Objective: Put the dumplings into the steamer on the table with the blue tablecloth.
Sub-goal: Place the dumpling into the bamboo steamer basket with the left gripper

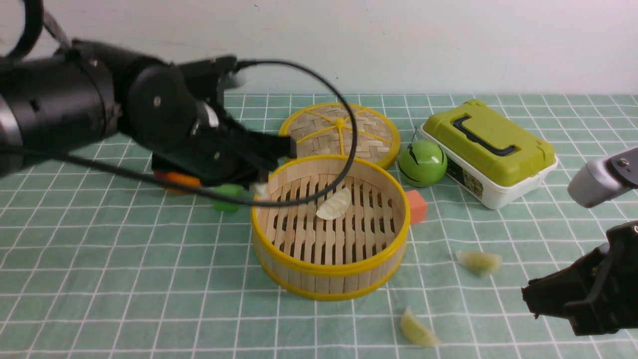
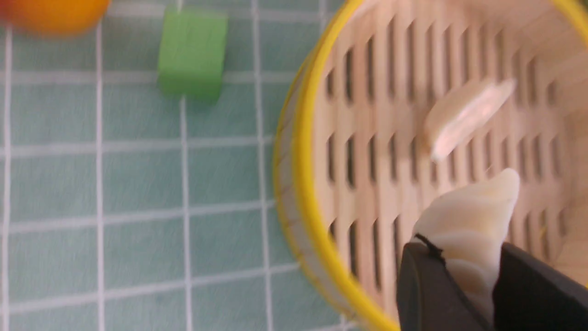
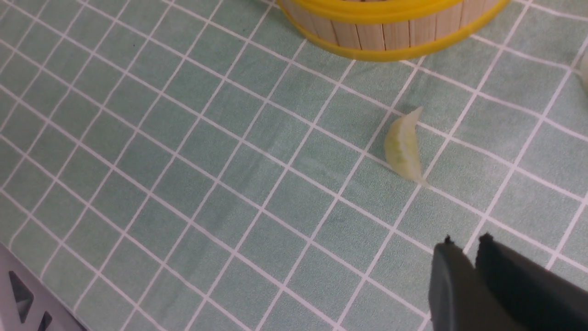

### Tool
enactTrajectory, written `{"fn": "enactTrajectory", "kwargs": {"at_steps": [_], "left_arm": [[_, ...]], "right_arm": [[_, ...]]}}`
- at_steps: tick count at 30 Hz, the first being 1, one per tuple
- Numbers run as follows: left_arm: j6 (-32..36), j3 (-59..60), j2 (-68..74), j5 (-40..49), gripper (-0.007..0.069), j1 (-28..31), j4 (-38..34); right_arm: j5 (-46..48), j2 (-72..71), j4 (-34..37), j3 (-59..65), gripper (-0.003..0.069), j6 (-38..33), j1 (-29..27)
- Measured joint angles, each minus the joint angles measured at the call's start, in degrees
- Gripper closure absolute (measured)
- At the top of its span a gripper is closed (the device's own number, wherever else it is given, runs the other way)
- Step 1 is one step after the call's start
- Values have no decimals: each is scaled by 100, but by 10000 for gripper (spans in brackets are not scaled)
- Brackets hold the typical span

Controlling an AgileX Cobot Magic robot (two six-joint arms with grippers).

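On the worktop, the steamer stands at centre, one white dumpling on its slats. The left claw grips a second white dumpling just inside the left rim; we judge release comes next. The right claw, almost closed and empty, hovers near-right by two yellow-green dumplings.

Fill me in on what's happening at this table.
The left gripper pinches a white dumpling between its fingers at the rim of the steamer. A second white dumpling lies on the steamer floor. Two yellow-green dumplings sit outside on the blue tablecloth. The right gripper hangs near them, fingers together, holding nothing.
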Motion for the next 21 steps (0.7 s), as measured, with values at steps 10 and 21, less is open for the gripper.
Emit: {"fn": "enactTrajectory", "kwargs": {"at_steps": [10,21], "left_arm": [[228,-1955,2186,559,477,0,-180],[228,-2303,2931,565,239,0,-229]], "right_arm": [[-5,0,0,0,575,0,0],[35,0,0,0,566,0,0]]}}
